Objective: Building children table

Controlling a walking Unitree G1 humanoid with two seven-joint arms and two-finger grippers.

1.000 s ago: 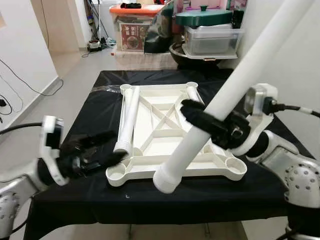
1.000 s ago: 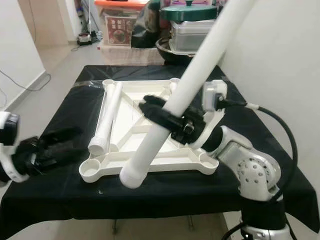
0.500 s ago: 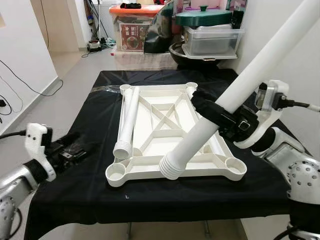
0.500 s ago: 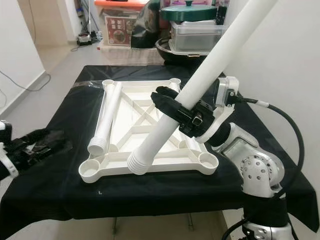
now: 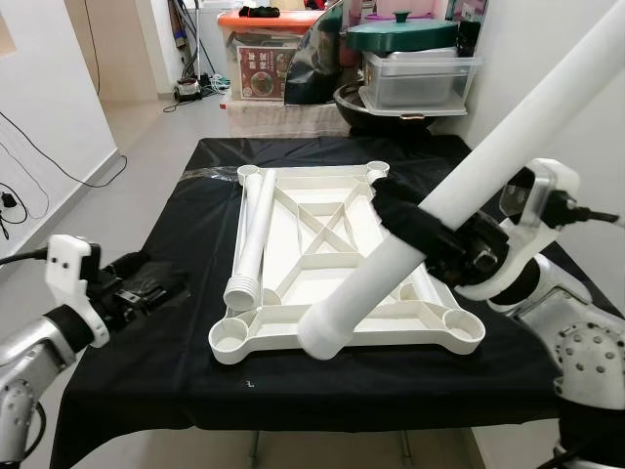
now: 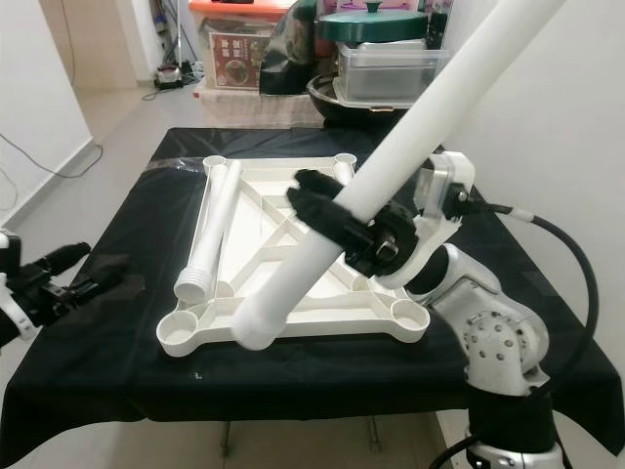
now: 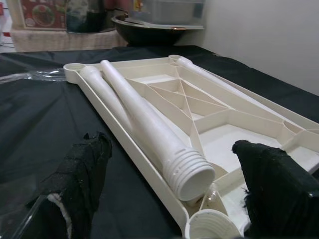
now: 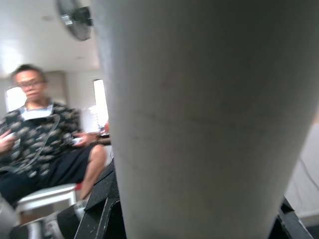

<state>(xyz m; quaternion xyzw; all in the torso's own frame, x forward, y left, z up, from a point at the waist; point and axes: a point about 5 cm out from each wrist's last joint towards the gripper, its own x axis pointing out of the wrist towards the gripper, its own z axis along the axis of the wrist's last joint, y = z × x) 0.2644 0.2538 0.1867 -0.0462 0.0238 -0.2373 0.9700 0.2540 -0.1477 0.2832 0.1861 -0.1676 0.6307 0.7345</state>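
Right claw (image 5: 430, 233) clamped around white table leg (image 5: 459, 191); left claw (image 5: 146, 288) wide apart, empty.

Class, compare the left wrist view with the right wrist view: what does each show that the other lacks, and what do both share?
Left wrist view alone: the upturned white tabletop on the black cloth, a loose threaded leg lying in it, and the left gripper open. Right wrist view alone: a seated person and a fan. Shared: a white table leg, here the held leg in the right gripper.

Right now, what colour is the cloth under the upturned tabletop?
Black cloth, clearest in the left eye view.
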